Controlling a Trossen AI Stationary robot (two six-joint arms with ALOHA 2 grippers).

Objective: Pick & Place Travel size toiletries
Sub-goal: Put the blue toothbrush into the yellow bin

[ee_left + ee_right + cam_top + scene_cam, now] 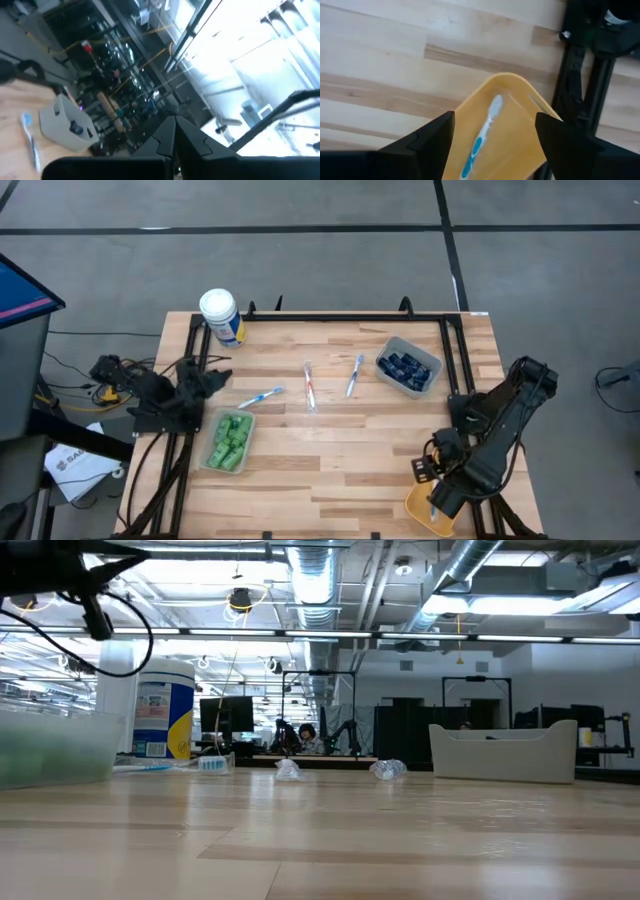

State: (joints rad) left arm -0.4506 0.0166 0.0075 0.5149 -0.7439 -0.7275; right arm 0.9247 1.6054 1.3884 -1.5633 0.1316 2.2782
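My right gripper (436,506) (495,118) hovers open above a yellow tray (517,90) at the table's near right corner. A blue-and-white toothbrush (481,139) lies flat in that tray, between and below the fingers. Three more toothbrushes lie on the table top: a blue one (262,396), a pink one (309,386) and another blue one (355,375). Green small bottles (230,440) fill a clear bin. Dark navy tubes (408,368) lie in a grey bin. My left gripper (213,378) (173,132) is moving, shut, at the table's left edge.
A white-lidded canister (220,316) with a blue-yellow label stands at the far left corner. Black frame rails (455,360) run along the table's left, right and far sides. Bare wood lies in the middle near part of the table (330,470).
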